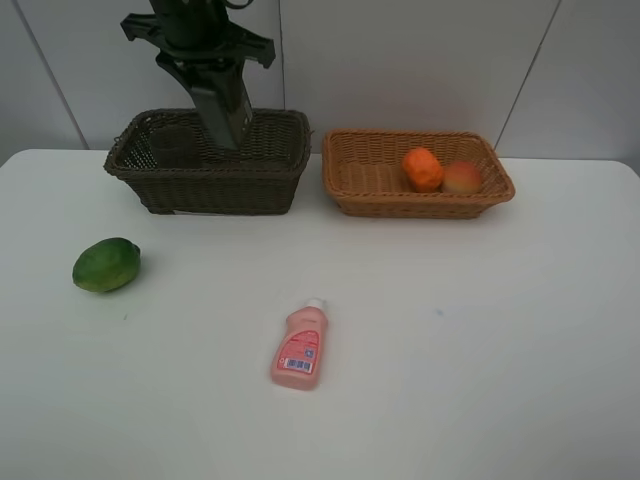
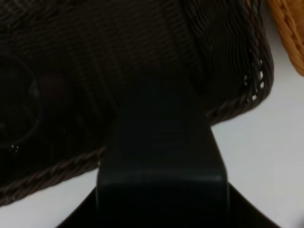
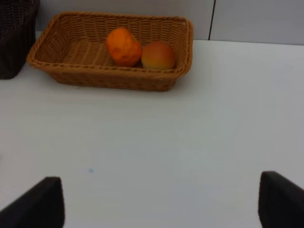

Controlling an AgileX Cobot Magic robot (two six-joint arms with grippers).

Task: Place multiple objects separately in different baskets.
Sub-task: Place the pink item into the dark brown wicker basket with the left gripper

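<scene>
Upper left, our left jaws hang over the dark basket (image 1: 210,187); they are half open, most likely gripping something. Our right jaws stand apart above the tabletop (image 3: 199,123).

table (image 1: 480,350): baskets (image 1: 210,185) (image 1: 420,203), fruit (image 1: 106,265), bottle (image 1: 298,348)

Around the jaws
The left gripper (image 1: 232,135) is over the deep basket (image 1: 200,188); shallow basket (image 1: 420,205) right of it; bottle (image 1: 298,350) and round fruit (image 1: 106,265) nearer the camera.

Exterior view: high, frontal, spanning the whole counter (image 1: 500,380). Left wrist: close above the dark basket (image 2: 247,80). Right wrist: low, distant, sharing the tan basket (image 3: 109,78) with the exterior view.
</scene>
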